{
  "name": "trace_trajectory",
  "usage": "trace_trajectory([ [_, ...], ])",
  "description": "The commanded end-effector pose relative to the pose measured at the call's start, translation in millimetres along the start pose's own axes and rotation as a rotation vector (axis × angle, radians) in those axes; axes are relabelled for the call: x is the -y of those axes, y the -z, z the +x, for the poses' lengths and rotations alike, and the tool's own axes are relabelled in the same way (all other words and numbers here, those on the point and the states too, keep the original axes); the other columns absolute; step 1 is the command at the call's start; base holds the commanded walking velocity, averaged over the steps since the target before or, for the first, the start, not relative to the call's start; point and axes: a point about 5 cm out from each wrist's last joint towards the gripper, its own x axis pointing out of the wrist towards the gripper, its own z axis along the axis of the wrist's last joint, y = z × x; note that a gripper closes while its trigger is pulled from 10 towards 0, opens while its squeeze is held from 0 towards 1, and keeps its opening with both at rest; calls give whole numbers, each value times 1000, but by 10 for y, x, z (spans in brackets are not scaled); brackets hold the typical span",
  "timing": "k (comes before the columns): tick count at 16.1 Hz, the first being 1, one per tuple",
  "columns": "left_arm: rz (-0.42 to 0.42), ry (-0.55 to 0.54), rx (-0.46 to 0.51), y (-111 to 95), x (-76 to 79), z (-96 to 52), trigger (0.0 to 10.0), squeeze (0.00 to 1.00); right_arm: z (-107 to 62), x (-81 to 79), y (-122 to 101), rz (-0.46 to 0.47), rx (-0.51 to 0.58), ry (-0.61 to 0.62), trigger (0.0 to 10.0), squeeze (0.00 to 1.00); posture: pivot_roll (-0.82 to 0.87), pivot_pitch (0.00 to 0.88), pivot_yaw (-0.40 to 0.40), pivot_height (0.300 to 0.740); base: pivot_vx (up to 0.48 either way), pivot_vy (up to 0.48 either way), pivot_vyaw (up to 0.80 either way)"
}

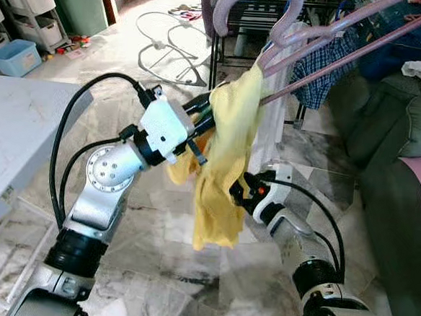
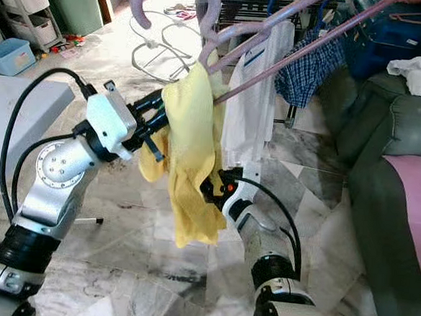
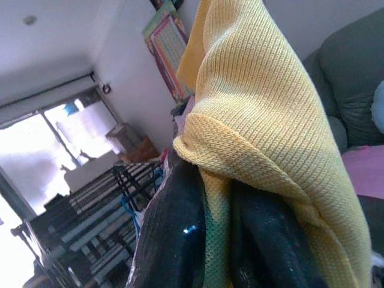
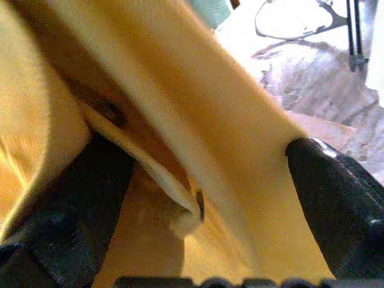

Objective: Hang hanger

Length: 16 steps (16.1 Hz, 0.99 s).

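A yellow knitted garment (image 1: 221,166) hangs over the low end of a pink hanger (image 1: 334,44), which slants down from the upper right with its hook (image 1: 224,11) at the top. My left gripper (image 1: 205,114) is raised at the garment's upper edge. In the left wrist view its two black fingers (image 3: 174,240) are shut on a fold of the yellow fabric (image 3: 258,108). My right gripper (image 1: 239,187) reaches in lower down, partly hidden behind the cloth. In the right wrist view its fingers (image 4: 336,198) stand wide apart with yellow cloth (image 4: 180,120) lying between them.
A black drying rack (image 1: 268,10) with a blue plaid shirt (image 1: 325,61) and a white garment (image 1: 274,123) stands just behind. A grey sofa (image 1: 391,163) fills the right. A white table (image 1: 18,123) is at left, with a blue tub (image 1: 15,56) and shelves beyond. Marble floor below.
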Motion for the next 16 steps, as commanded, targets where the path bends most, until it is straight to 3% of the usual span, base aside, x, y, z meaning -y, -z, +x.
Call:
trace_trajectory([
  [1, 18, 9, 20, -59, -10, 11, 0, 0, 24, -25, -55, 13, 28, -18, 10000, 0, -63, 92, 42, 740, 0, 0, 0],
  [5, -25, 21, 42, -115, 30, 41, 0, 0, 35, -4, -42, 41, 12, -7, 10000, 0, -61, 90, 38, 740, 0, 0, 0],
  [6, -41, 23, 51, -132, 41, 56, 0, 0, 45, -17, -5, 28, -18, -6, 7882, 0, -61, 90, 38, 740, 0, 0, 0],
  [8, -53, 29, 86, -203, 72, 95, 0, 0, 67, -33, 43, 20, -48, 19, 0, 0, -58, 90, 38, 740, 0, 0, 0],
  [12, -74, 42, 143, -364, 97, 157, 0, 0, 55, 49, 98, 56, -74, 150, 0, 0, -46, 88, 36, 740, 0, 0, 0],
  [16, -47, 17, 104, -287, 23, 100, 0, 0, -114, 285, 186, 17, -141, 331, 0, 0, -48, 83, 29, 740, 0, 0, 0],
])
